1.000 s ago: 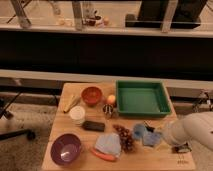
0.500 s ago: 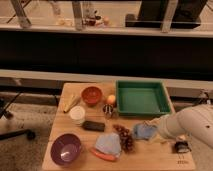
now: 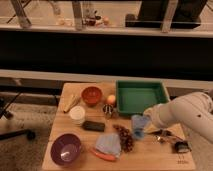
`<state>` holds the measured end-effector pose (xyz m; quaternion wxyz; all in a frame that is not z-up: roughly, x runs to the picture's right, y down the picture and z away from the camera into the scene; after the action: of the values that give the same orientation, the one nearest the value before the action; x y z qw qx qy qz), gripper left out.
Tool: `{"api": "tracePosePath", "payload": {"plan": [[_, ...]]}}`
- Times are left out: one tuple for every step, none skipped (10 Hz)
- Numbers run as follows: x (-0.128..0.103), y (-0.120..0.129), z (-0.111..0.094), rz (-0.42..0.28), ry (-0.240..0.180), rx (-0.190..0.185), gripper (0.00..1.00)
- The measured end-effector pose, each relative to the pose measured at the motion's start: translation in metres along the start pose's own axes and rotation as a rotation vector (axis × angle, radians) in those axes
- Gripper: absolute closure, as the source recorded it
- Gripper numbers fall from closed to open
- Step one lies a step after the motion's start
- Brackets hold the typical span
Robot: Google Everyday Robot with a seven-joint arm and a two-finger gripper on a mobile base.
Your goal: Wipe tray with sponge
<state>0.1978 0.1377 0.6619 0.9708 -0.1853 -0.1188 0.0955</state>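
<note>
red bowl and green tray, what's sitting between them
In the camera view, a small orange ball lies between the red bowl and the green tray. The gripper is just in front of the tray's near edge.

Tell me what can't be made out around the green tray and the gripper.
Camera view only:
- Gripper, beside the blue sponge just in front of the green rectangular plastic tray: contact with the sponge is blurred.
- Small dark objects right of the sponge: too blurred to identify.
- White robot arm: cut off by the right edge.
</note>
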Motion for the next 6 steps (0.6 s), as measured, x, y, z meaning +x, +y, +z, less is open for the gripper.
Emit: {"api": "tracePosePath", "payload": {"plan": [[-0.002,-0.005,0.001,-0.004,-0.001,0.005,0.94],[-0.003,-0.013,0.006,-0.009,0.001,0.009,0.94],[-0.005,-0.02,0.012,-0.013,0.0,0.007,0.94],[-0.006,-0.03,0.021,-0.021,0.003,0.004,0.94],[-0.01,-0.042,0.032,-0.028,0.0,0.0,0.94],[-0.012,-0.049,0.037,-0.033,-0.001,-0.002,0.94]]}}
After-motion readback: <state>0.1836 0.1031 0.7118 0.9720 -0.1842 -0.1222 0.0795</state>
